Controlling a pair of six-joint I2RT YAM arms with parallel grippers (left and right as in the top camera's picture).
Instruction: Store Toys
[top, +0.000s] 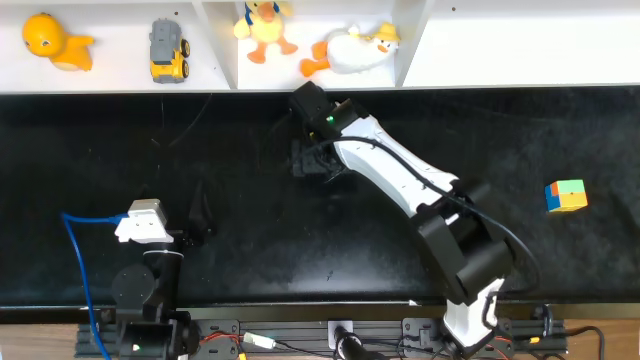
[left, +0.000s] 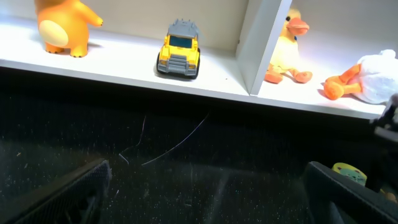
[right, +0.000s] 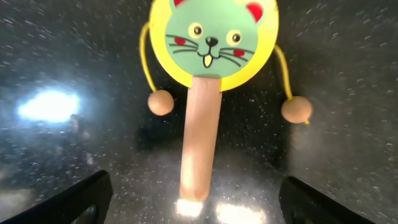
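Hovering spread wide, your right hand (right: 198, 200) touches nothing; wooden-handled rattle drum with green cat face (right: 208, 56) lies on black table (right: 348, 93) under it. Multicoloured cube (top: 566, 196) well apart. Left hand (left: 208, 193) spread, empty.

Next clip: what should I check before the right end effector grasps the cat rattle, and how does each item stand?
1. Right end effector open: ok.
2. Rattle handle between its fingers: ok.
3. Height above the handle: cannot tell.
4. Left end effector away from the rattle: ok.
5. Cube out of the way: ok.
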